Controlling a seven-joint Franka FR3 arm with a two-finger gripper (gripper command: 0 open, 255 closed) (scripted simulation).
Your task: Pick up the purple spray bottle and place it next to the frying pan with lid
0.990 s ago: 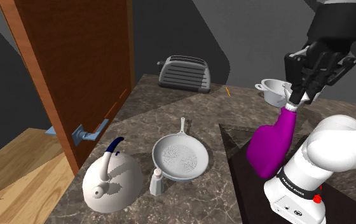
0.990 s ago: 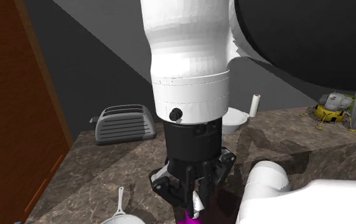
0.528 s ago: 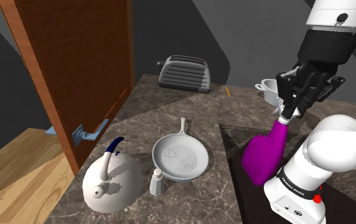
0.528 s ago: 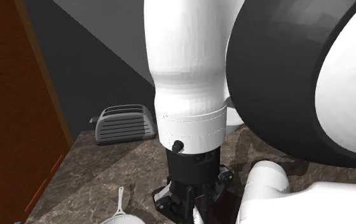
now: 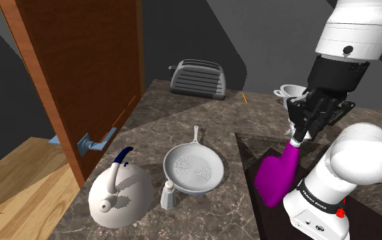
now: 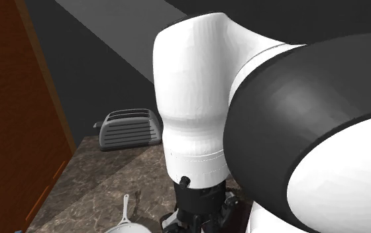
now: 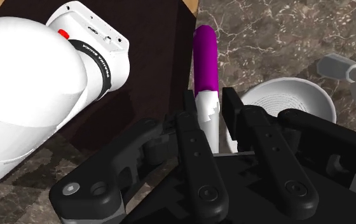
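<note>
- At the far left of the shoulder view stands one brown wooden door [image 5: 80, 75] with a blue-grey handle.
- Next I see one round white kettle [image 5: 120, 194] with a blue grip. Just beside it is one small white shaker [image 5: 168, 196].
- Then comes one pale round frying pan [image 5: 193, 167] with a long thin handle. I cannot tell a lid apart from it. Well behind it sits one grey toaster [image 5: 198, 79].
- The one purple spray bottle [image 5: 278, 176] with a white neck hangs tilted over the edge of the dark stand box [image 5: 250, 155]. It is near the pan and not touching it.
- My black claw [image 5: 297, 140] is pinching the bottle's white neck between its two fingers. The wrist view shows them clasping it.
- I think the bottle is light, hard and smooth, so it could slip. The thin neck is a good place to hold it. The fat body hangs low and may swing, so I would move slowly.
- Behind the claw is one small white pot [image 5: 285, 90].
</note>
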